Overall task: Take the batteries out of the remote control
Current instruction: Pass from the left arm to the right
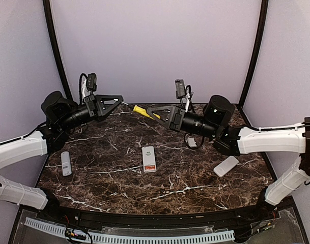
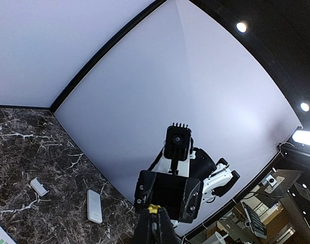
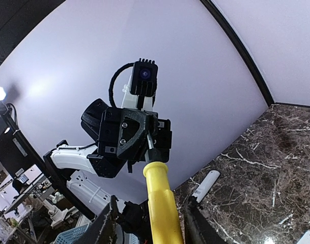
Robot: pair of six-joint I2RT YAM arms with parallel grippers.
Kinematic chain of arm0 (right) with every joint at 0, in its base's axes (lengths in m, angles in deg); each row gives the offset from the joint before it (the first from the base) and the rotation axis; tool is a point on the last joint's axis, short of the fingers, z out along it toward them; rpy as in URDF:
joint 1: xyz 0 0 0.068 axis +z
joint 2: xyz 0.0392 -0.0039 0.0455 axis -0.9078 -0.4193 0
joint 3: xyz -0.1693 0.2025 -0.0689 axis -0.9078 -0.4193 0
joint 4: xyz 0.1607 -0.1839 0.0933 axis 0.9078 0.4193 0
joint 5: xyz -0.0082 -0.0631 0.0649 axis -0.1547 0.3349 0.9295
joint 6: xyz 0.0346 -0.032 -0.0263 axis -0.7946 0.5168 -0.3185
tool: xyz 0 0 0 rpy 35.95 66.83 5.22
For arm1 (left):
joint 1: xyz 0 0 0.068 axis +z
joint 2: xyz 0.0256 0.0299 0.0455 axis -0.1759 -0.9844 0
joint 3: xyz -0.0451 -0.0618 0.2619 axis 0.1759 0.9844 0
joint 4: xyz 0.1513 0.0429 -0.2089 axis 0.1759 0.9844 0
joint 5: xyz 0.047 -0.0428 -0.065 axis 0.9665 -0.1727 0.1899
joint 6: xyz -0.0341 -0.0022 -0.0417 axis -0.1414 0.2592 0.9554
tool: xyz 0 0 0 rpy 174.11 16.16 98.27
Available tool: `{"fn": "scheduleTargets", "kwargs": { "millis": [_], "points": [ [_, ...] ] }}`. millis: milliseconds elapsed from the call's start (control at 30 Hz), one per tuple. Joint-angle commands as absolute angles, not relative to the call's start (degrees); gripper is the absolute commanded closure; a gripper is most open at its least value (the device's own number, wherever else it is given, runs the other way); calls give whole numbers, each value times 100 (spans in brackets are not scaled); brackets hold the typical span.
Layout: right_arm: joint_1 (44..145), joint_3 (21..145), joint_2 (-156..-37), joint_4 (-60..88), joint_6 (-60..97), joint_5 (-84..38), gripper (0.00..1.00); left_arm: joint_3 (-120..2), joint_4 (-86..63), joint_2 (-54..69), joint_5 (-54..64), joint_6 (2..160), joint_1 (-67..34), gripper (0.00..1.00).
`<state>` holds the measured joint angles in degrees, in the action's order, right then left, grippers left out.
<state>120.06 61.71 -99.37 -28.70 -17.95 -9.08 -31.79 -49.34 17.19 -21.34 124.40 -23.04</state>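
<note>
Both held level mid-air, left claw [image 1: 121, 99] pinches, right claw [image 1: 150, 112] straddles the screwdriver [image 1: 140, 109].

I have my left arm [image 1: 22, 147] and right arm [image 1: 269, 138] raised and bent inward, tools facing tip to tip, near but not touching. The left tool [image 1: 119, 99] is clamped tight. The right tool [image 1: 150, 109] has its jaws partly apart.

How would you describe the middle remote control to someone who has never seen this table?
On the dark marble table lie three white remotes in a loose row. The middle remote lies nearly straight, between the left remote and the slanted right remote. Only it shows a red patch at its near end.
</note>
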Motion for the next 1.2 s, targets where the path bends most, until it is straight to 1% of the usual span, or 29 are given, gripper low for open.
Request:
{"fn": "scheduleTargets", "kwargs": {
  "millis": [0, 167, 267, 367, 633, 833, 933, 1167],
  "points": [
    [12053, 6401, -10087, -2910, -1717, -770, 62, -3103, -5158, 1864, -2193, 12480, -2308, 100],
    [12063, 6446, -10129, -2893, -1707, -765, 71, -3101, -5165, 1867, -2208, 12494, -2309, 100],
    [12063, 6456, -10130, -2870, -1704, -776, 74, -3108, -5151, 1863, -2213, 12494, -2307, 100],
    [12065, 6474, -10154, -2842, -1711, -761, 75, -3109, -5148, 1863, -2217, 12494, -2307, 100],
    [12065, 6528, -10212, -2758, -1725, -751, 71, -3143, -5162, 1865, -2257, 12512, -2308, 100],
    [12058, 6575, -10261, -2733, -1725, -728, 71, -3144, -5174, 1856, -2268, 12521, -2308, 100],
    [12066, 6588, -10280, -2725, -1722, -711, 73, -3149, -5168, 1846, -2277, 12521, -2307, 100],
    [12063, 6564, -10255, -2724, -1712, -747, 85, -3149, -5153, 1839, -2290, 12516, -2308, 100]
  ]
}}
